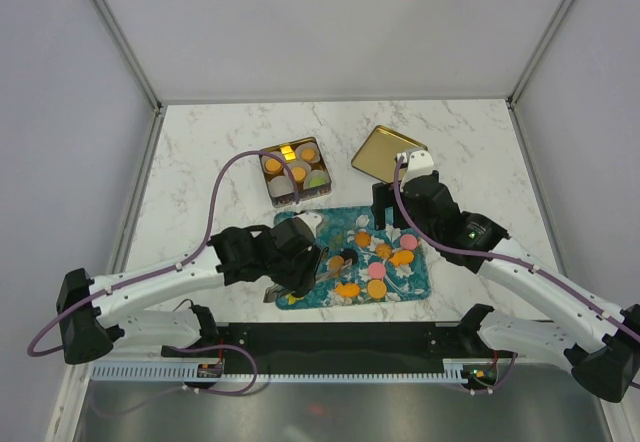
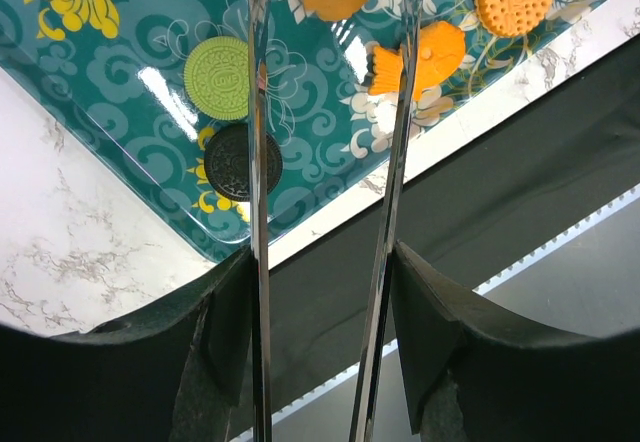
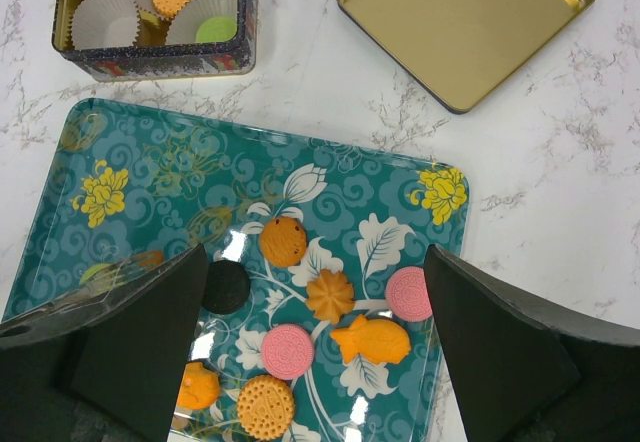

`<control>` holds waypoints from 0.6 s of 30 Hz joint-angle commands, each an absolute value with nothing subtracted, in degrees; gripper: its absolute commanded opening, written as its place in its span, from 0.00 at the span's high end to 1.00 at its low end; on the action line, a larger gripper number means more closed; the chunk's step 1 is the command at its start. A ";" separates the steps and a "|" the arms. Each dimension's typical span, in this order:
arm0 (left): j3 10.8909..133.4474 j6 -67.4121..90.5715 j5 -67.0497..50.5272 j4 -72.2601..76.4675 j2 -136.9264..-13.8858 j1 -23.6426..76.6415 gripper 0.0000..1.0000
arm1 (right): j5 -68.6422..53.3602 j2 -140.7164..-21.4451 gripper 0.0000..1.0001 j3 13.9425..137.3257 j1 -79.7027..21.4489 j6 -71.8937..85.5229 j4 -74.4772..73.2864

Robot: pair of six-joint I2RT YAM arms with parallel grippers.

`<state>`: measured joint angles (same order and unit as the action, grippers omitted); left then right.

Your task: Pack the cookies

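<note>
Left claw (image 2: 322,254) is grasping metal tongs (image 2: 259,162), one blade against each finger, over the teal tray (image 2: 120,152). Right claw (image 3: 315,254) is hanging released wide above the cookies (image 3: 288,350) lying lower-center on the tray; a few are sitting in the tin (image 3: 150,62) upper left.

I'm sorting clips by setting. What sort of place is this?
Probably a robot test booth: pale walls enclose a marbled table, left arm and right arm are mounted at its edge, and cookies lie on a teal tray.
</note>
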<state>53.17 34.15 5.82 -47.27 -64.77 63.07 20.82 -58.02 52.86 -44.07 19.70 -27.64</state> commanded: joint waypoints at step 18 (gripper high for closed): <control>54.14 35.68 7.91 -45.00 -68.99 63.90 0.45 | 21.62 -56.16 0.02 53.35 -43.95 19.86 -26.19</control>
<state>53.06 34.57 6.96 -46.57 -68.88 63.46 20.82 -56.99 52.86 -44.07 19.70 -27.62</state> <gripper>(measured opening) 0.557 0.982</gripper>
